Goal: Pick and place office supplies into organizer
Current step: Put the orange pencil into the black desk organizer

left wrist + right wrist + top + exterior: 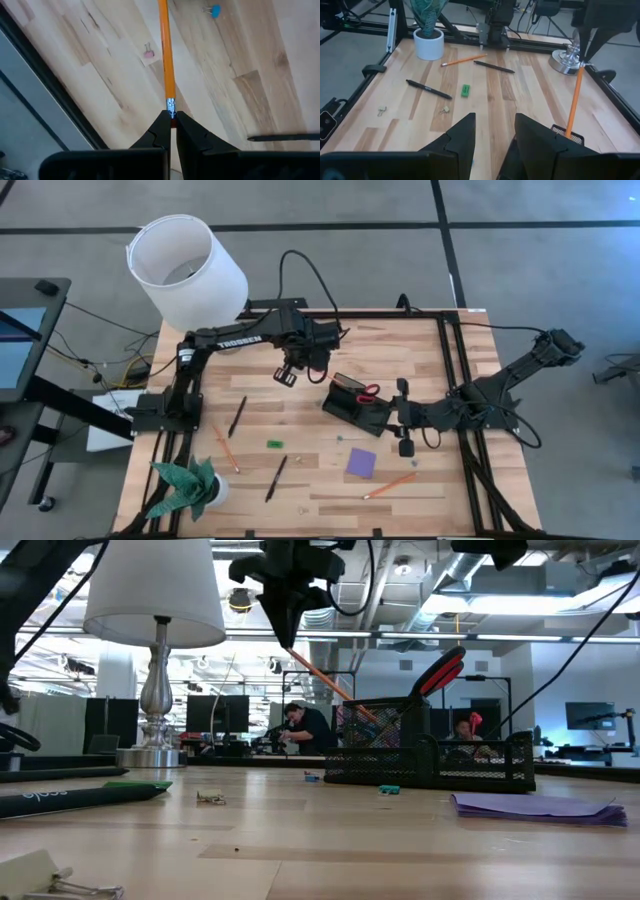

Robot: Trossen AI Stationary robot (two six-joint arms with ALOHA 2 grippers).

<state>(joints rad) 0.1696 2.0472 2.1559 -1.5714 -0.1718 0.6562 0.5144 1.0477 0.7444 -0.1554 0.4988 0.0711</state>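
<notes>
My left gripper (pixel 288 374) hangs above the table's middle, just left of the black organizer (pixel 355 408), and is shut on an orange pencil (pixel 330 680). The pencil slants down from it to the organizer (pixel 430 755). Red-handled scissors (pixel 368 391) stand in the organizer. My right gripper (pixel 404 423) is open at the organizer's right side and touches nothing. Loose on the table lie a purple note pad (pixel 361 462), two more orange pencils (pixel 225 448) (pixel 390 485), two black pens (pixel 237 416) (pixel 276 477) and a small green piece (pixel 275 444). My left gripper pinches the pencil at its eraser end (pixel 171 108), by the metal ferrule, between the two fingertips (pixel 161 131). The fingers point down and the pencil slants off at an angle to them. It hangs tilted below the gripper, and its lower end (pixel 568 129) reaches the organizer's mesh edge.
A white-shaded lamp (pixel 186 270) stands at the far left corner and a green paper plant in a white pot (pixel 192 486) at the near left corner. Small binder clips (pixel 148 52) (pixel 215 10) lie about. Black rails (pixel 452 360) frame the table. People sit in the room behind.
</notes>
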